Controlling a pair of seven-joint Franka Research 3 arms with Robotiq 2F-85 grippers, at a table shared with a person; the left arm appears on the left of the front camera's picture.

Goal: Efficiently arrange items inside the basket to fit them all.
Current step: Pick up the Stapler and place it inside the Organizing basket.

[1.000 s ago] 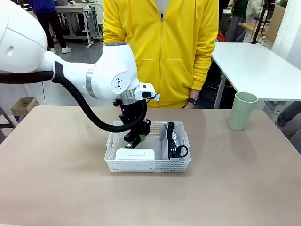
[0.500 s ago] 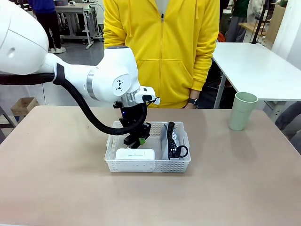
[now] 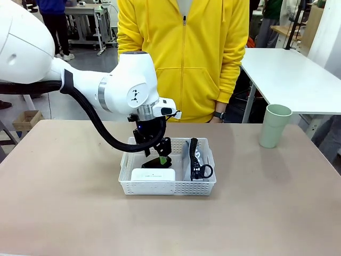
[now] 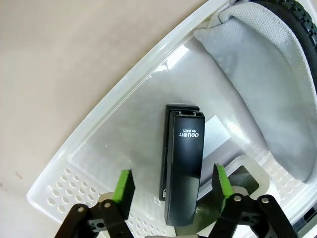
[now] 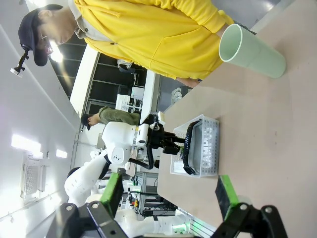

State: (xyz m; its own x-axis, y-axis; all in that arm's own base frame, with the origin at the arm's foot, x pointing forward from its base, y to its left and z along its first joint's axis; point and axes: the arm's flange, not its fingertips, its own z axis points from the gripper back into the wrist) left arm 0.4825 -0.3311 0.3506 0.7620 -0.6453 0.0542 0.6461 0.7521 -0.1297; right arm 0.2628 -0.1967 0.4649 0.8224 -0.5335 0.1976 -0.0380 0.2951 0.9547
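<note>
Left gripper [image 4: 172, 182] hangs over the white basket [image 3: 168, 187], fingers spread either side of the black stapler [image 4: 183, 168], which seems to lie loose on its floor. Right gripper [image 5: 169, 194] stands spread, empty.

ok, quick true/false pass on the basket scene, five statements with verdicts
1. The cup stands on the table, outside the basket. True.
2. The left claw is shut on the stapler. False: its jaws are open, with a gap on each side of the stapler, which lies in the basket.
3. The pouch lies inside the basket. True.
4. The white box sits on the table beside the basket. False: it is in the basket, against the near wall.
5. The right claw holds the cup. False: it is open and empty, with the cup far off.
</note>
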